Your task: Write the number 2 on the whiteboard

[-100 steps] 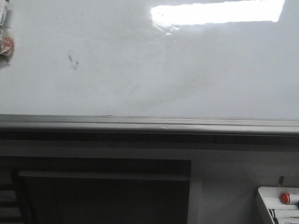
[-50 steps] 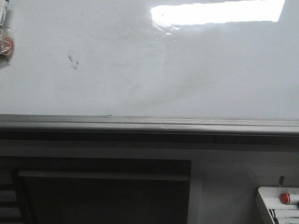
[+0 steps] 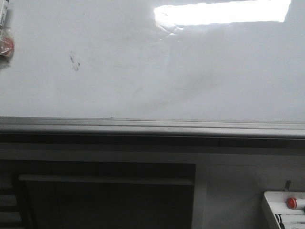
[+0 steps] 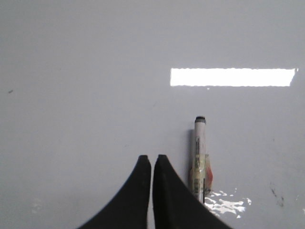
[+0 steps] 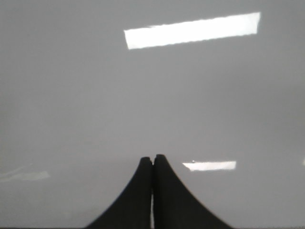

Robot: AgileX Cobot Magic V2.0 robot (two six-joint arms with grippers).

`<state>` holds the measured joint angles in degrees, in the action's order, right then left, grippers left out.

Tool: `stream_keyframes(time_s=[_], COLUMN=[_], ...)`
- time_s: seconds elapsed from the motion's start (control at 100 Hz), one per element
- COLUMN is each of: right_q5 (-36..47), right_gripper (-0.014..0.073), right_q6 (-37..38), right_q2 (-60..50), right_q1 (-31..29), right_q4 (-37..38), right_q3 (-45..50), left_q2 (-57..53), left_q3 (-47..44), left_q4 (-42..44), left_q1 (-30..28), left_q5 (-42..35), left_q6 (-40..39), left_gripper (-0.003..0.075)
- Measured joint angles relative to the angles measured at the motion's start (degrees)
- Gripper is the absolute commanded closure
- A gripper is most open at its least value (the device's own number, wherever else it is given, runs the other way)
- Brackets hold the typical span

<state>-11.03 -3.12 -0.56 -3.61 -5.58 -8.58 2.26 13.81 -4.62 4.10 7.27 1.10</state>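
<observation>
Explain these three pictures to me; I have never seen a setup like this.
This is a two-armed robot meant to write on a whiteboard. The front picture looks forward over the board, with its grey rail below; only a smudge shows, no number yet. The other two pictures come from cameras on each wrist. The black wedges are the left tool and right tool, both shut and holding nothing. A marker lies on the board beside the left tool. The bright bars are lamp reflections.
</observation>
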Motion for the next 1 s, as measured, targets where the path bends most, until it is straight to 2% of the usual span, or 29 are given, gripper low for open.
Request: stream_keyframes(time_s=[0.13,0.29,0.38,0.58,0.89,0.96,1.0], right_q5=[-6.4,-13.3,-16.6,-18.1,-18.4,-18.5,-18.5], right_gripper=[0.0666,0.0666,0.0666,0.0666,0.0666,0.0666,0.0666], right_q6=[-1.2,-1.8,-2.0,-2.0,-2.0,-2.0,-2.0], right_q2=[2.8,10.6,15.7,23.9,28.1,28.8,29.1], right_q1=[0.0,0.0,0.0,0.0,0.0,0.0,0.0], right_q4=[0.0,0.0,0.0,0.0,0.0,0.0,0.0], right_q3=[-6.7,-15.0,-19.1,-23.1,-23.2,-23.2,-23.2], left_q2=[5.8,14.7,19.0,23.9,25.3,25.3,25.3], left_q3=[8.3,17.1,20.2,21.5,20.8,20.1,19.8], left_q4=[1.2,4.2,4.6,4.6,4.6,4.6,4.6], left_q1=[0.0,0.0,0.0,0.0,0.0,0.0,0.0], left_q5=[7.2,17.8,21.1,22.7,23.1,23.1,23.2], left_q6=[0.0,0.0,0.0,0.0,0.0,0.0,0.0], left_gripper=[0.0738,0.0738,0.0738,0.0738,0.0736,0.0706,0.0662])
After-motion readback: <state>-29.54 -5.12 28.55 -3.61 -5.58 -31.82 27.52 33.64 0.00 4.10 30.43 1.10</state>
